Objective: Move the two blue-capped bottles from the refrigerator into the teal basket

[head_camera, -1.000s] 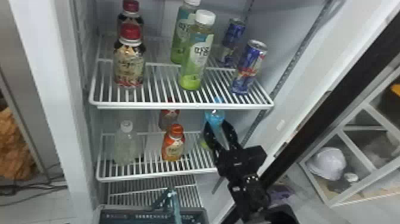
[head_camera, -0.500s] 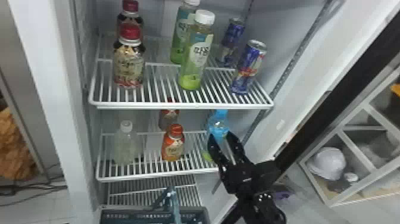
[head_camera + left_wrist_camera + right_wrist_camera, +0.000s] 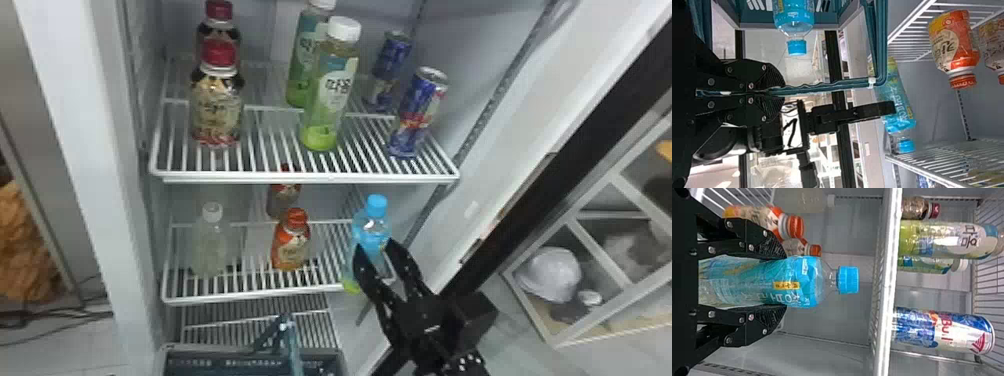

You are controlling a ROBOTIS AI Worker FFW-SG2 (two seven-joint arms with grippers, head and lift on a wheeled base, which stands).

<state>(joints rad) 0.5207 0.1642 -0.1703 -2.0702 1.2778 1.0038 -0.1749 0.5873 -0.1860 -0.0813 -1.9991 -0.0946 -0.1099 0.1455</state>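
Since the earlier head frames, the right hand (image 3: 375,246) has come forward, and the blue-capped bottle (image 3: 370,231) has moved with it from beneath the upper shelf (image 3: 300,178) to the right front corner of the middle shelf (image 3: 240,298). Finding: the hand is clamped on the bottle's body, and extraction of this item is under way. The bottle leans in the head view, its base at or just past the front edge; contact with that edge cannot be determined. The left hand (image 3: 783,93) is closed on the handle (image 3: 828,86) of the teal basket (image 3: 215,362), below the middle shelf's front edge; the other blue-capped bottle (image 3: 796,19) is already in it. Clearances: the orange-capped bottle (image 3: 291,245) stands apart to the left, the refrigerator's side wall lies to the right, and the cap is free of the upper shelf's front edge. Open room appears to lie forward of the shelves. Recommended: draw the base fully clear, then lower leftward into the basket, avoiding the raised handle, which could snag the bottle.
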